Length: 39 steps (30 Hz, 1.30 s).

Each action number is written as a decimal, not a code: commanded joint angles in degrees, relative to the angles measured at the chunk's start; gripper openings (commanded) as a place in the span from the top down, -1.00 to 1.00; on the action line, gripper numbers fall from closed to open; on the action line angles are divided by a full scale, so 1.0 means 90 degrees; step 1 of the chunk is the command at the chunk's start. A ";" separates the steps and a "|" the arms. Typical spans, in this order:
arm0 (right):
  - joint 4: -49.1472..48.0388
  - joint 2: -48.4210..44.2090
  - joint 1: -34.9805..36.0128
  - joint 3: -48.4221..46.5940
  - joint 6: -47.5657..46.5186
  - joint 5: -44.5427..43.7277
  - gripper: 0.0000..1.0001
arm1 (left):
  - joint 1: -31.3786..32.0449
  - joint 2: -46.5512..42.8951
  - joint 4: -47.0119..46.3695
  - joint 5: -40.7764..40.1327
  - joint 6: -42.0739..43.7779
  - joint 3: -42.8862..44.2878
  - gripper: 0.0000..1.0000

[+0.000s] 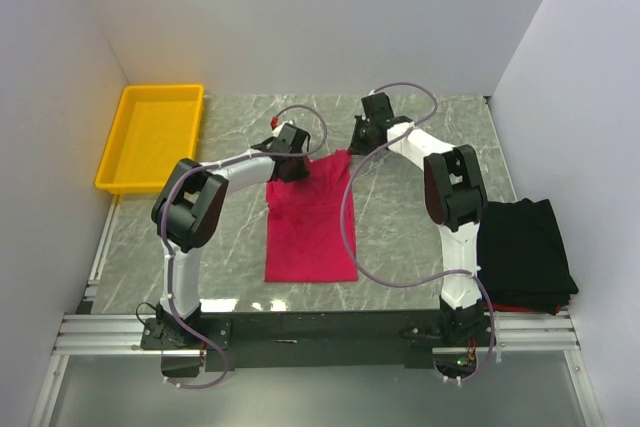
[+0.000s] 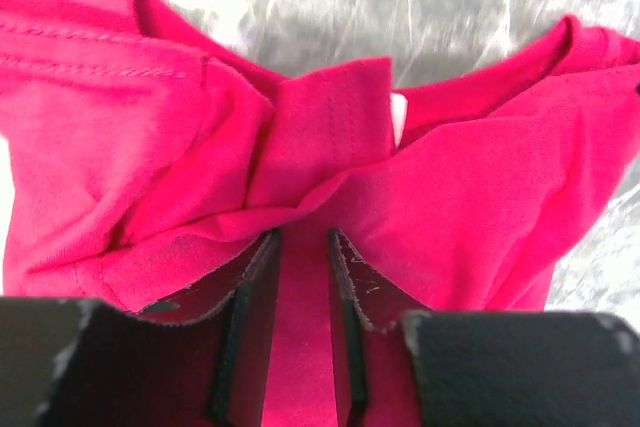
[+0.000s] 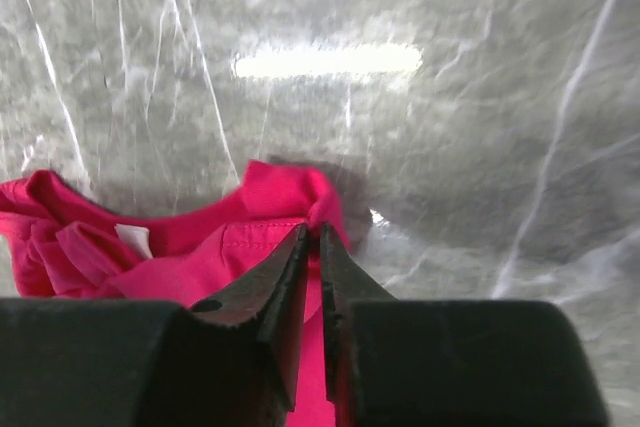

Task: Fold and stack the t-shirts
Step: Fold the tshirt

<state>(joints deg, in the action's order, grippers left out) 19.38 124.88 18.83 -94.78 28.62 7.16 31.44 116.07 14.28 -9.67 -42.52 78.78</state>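
Note:
The crimson-pink t-shirt (image 1: pixel 310 222) lies on the marble table as a long folded strip, its collar end at the far side. My left gripper (image 1: pixel 298 169) is at the far left corner. In the left wrist view its jaws (image 2: pixel 303 237) are slightly open over the pink cloth (image 2: pixel 150 147), just below the collar with its white label (image 2: pixel 398 119). My right gripper (image 1: pixel 358 145) is at the far right corner, and its nearly closed jaws (image 3: pixel 312 232) pinch the pink cloth (image 3: pixel 285 197). The black t-shirt (image 1: pixel 525 247) lies folded at the right edge.
A yellow plastic tray (image 1: pixel 155 137) stands at the far left against the wall. White walls close in the table on three sides. Grey marble (image 1: pixel 430 127) shows beyond the pink shirt, and a purple cable (image 1: pixel 350 237) hangs across it.

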 commanded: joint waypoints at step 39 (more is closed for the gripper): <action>-0.2934 -0.2988 0.2078 0.4390 0.1293 0.1168 0.67 | 0.0403 -0.4518 -0.2007 0.1084 -0.2364 -0.5697 0.99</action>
<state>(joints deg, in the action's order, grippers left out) -4.64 95.70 38.57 -53.01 39.64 18.00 34.22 75.35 -0.21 1.19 -60.45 28.93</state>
